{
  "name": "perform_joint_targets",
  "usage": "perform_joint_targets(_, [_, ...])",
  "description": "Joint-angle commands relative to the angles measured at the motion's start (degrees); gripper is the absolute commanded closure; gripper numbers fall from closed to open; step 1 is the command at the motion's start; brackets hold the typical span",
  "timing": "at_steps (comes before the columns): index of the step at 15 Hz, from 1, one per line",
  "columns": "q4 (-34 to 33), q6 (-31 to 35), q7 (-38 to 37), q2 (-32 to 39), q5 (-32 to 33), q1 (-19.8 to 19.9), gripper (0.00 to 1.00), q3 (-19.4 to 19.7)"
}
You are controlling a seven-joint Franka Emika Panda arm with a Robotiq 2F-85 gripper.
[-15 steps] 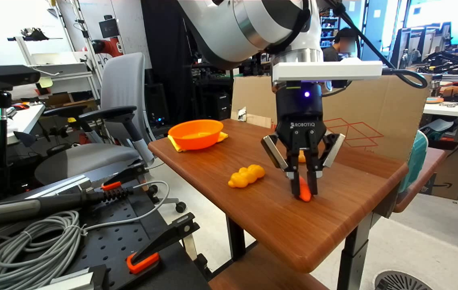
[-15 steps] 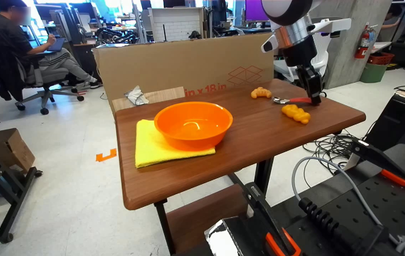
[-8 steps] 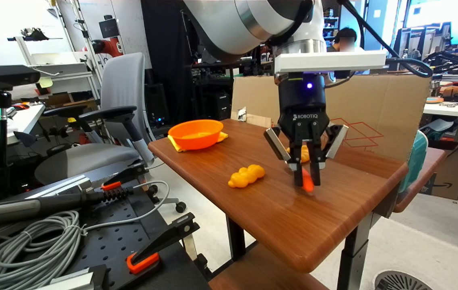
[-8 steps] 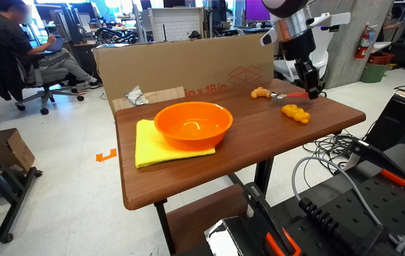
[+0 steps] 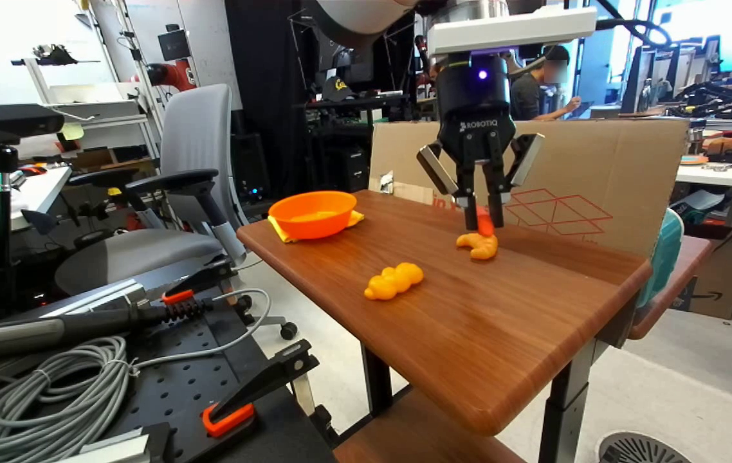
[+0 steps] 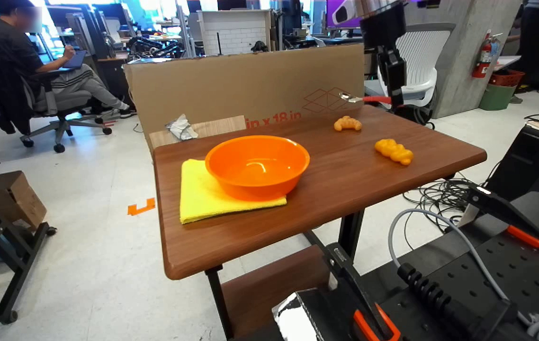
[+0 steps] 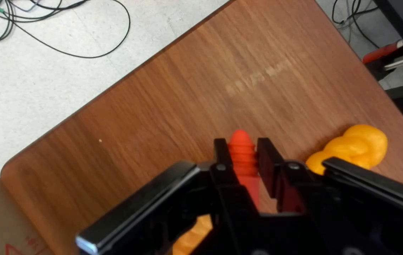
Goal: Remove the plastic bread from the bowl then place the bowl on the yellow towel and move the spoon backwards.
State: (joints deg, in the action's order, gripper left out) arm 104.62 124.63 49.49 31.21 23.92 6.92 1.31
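Black gripper [image 5: 484, 220] hung above brown wooden table [image 5: 443, 347], jaws gripped slim red-orange-handled, silvery-ended spoon [image 6: 370, 99], round orange plastic bowl [image 6: 255, 190] rested on folded yellow cloth towel [image 6: 201, 196]

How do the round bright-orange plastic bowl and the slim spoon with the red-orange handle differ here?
The bowl sits on the folded yellow cloth towel; the spoon is held by the black gripper above the brown table. The bowl is wide and round; the spoon is long and thin. The bowl shows only orange; the spoon pairs its handle with a silvery head. Both show bright, warm colour.
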Motion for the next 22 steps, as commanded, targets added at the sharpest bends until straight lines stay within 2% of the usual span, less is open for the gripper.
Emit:
perform_joint_targets(1, [-0.7, -3.1, -0.5, -2.3, -1.6, -1.9, 0.94, -1.2])
perform_joint_targets(12, [-5.9, -9.4, -5.5, 0.7, -0.9, -8.3, 0.94, -3.1])
perform_joint_targets(22, [-15.7, -15.2, -8.7, 10.0, 0.0, -10.6, 0.94, -3.0])
